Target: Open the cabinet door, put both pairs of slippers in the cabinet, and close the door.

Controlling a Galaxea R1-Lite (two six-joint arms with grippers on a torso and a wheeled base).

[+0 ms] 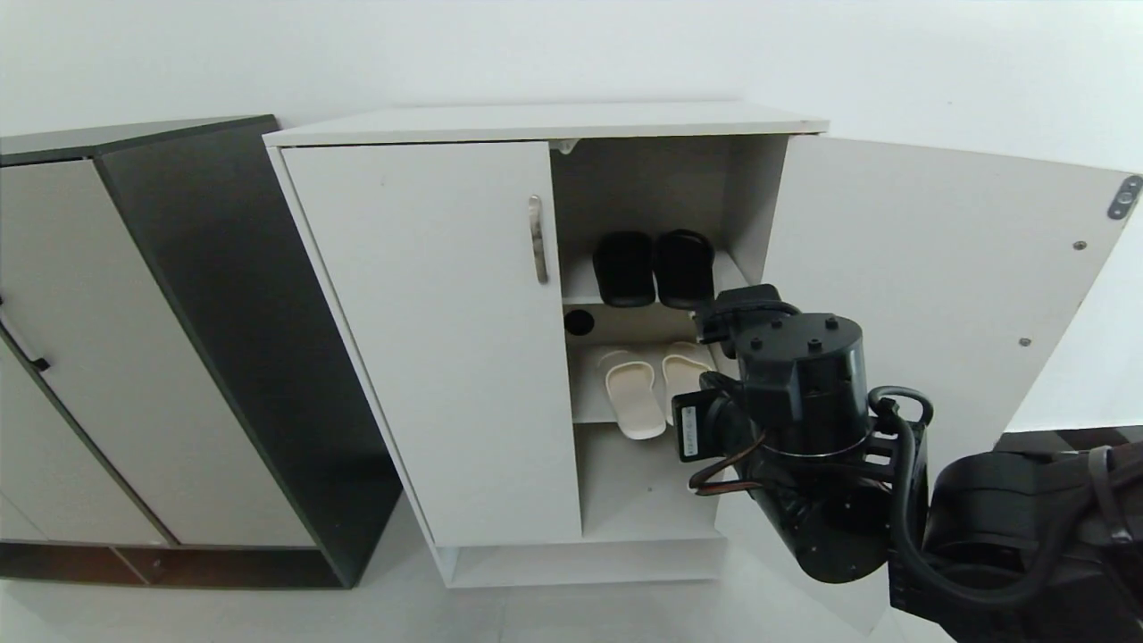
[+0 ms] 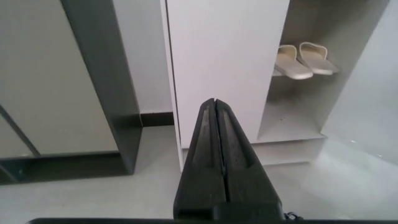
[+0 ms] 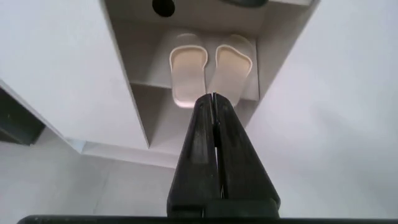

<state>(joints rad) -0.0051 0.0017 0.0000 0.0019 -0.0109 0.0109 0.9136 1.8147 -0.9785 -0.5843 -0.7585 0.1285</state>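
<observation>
The white cabinet (image 1: 429,339) has its right door (image 1: 929,268) swung wide open and its left door closed. A pair of black slippers (image 1: 652,266) lies on the upper shelf. A pair of cream slippers (image 1: 647,384) (image 3: 208,68) (image 2: 305,59) lies on the middle shelf, heels overhanging the front edge. My right gripper (image 3: 214,96) is shut on nothing, held just in front of the cream slippers, between the opening and the open door. My left gripper (image 2: 214,101) is shut and empty, low down, facing the closed left door.
A dark grey cabinet (image 1: 179,339) stands with a gap from the white one's left side. The closed left door carries a metal handle (image 1: 536,239). The bottom compartment (image 1: 643,482) holds nothing. Pale floor (image 1: 268,616) lies in front.
</observation>
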